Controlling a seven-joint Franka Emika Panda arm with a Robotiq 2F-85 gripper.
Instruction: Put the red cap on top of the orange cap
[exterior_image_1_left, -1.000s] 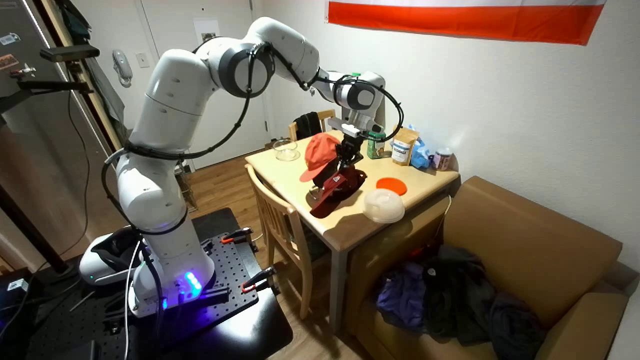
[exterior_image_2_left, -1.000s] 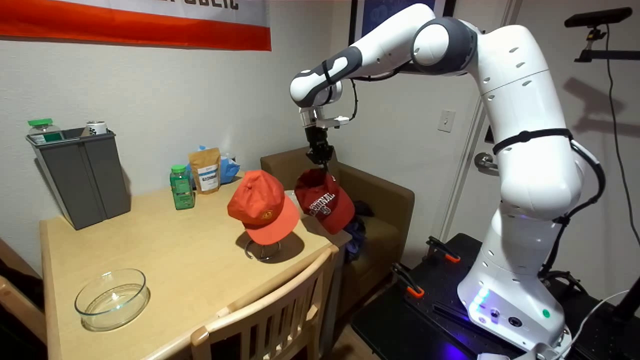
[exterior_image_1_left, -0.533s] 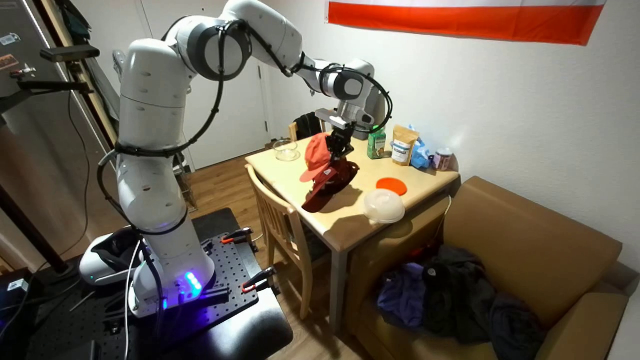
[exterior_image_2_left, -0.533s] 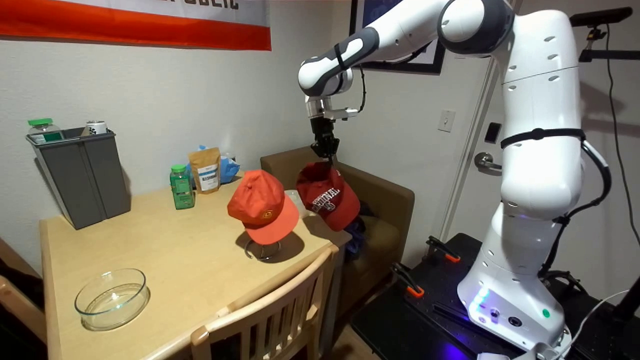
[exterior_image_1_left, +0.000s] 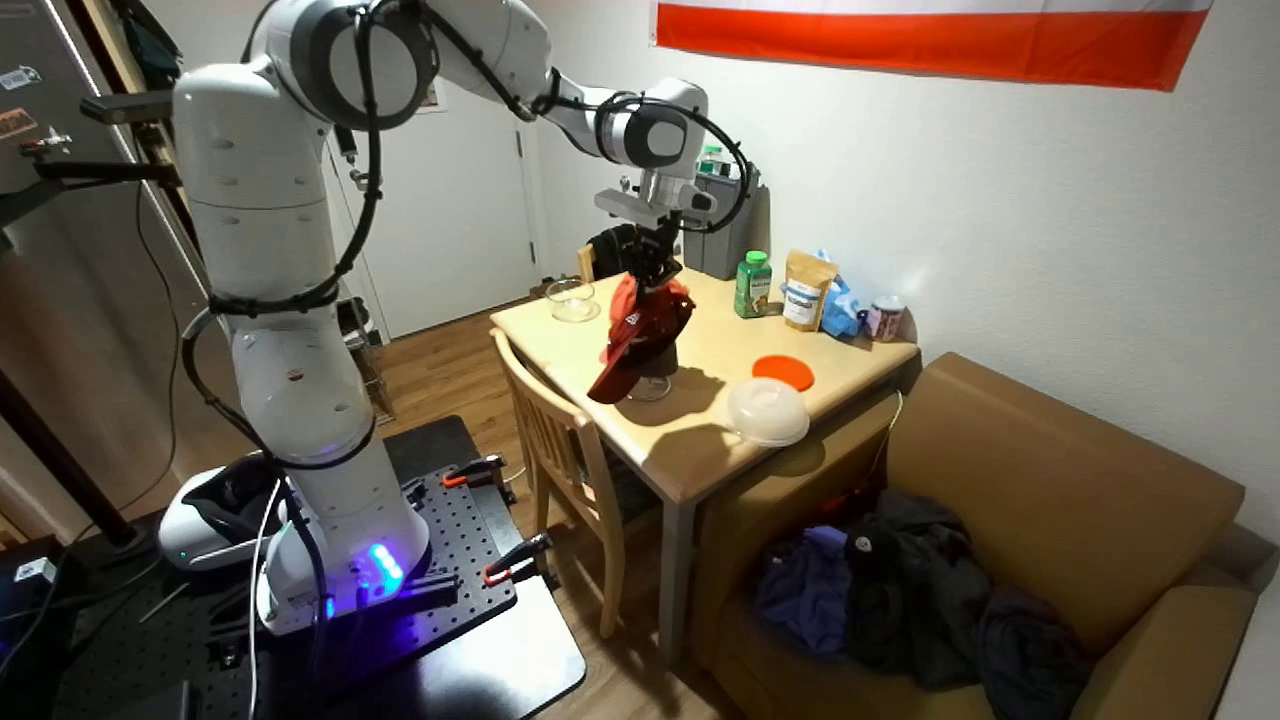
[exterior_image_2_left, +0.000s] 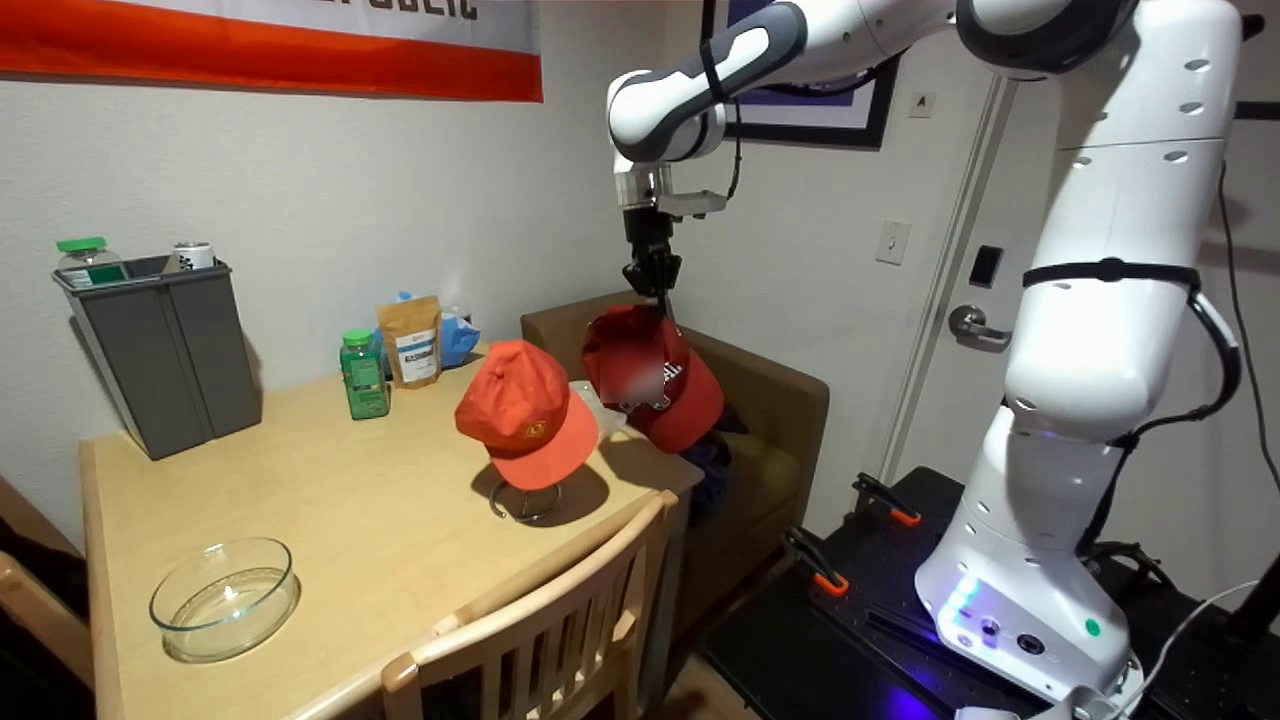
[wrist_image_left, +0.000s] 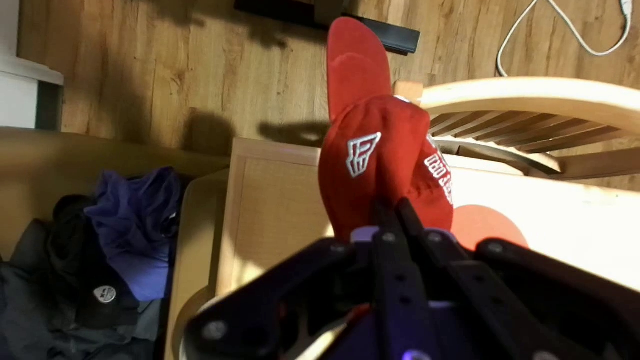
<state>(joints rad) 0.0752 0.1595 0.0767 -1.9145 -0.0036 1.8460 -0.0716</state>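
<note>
Pinching a fold of cloth, the black claw (wrist_image_left: 393, 205) at the lower middle of the wrist view has its bolt-dotted fingers drawn together on the red cap (wrist_image_left: 355, 160). The cap hangs in the air, its soft crown creased where it is nipped, white emblem and lettering on its panels, its curved brim reaching toward the top of the frame. Beneath comes the pale, flat table (wrist_image_left: 275, 210); at upper right, the arched rail of a slatted wooden chair (wrist_image_left: 525, 95); at left, crumpled purple and black clothing (wrist_image_left: 135, 230) on a tan sofa (wrist_image_left: 50, 155); above, the streaky grain of the plank floor (wrist_image_left: 280, 75).

In an exterior view, a round clear-glass bowl (exterior_image_2_left: 225, 600) stands close at lower left. Past it, mid-frame, the orange cap (exterior_image_2_left: 525, 410) sits tilted over a curl of shiny wire (exterior_image_2_left: 525, 518), its matte crown dimpled, its rounded brim sloping down to the right. To its right in the frame hangs the red cap, brim tipped down, part of its lettering blurred. Behind, left of centre, stand a green-lidded bottle (exterior_image_2_left: 364, 378) and a brown pouch (exterior_image_2_left: 410, 340) with a white label; at left, a grey bin (exterior_image_2_left: 165, 350) tapers toward its base below a cloth banner (exterior_image_2_left: 270, 55), white over orange-red.
</note>
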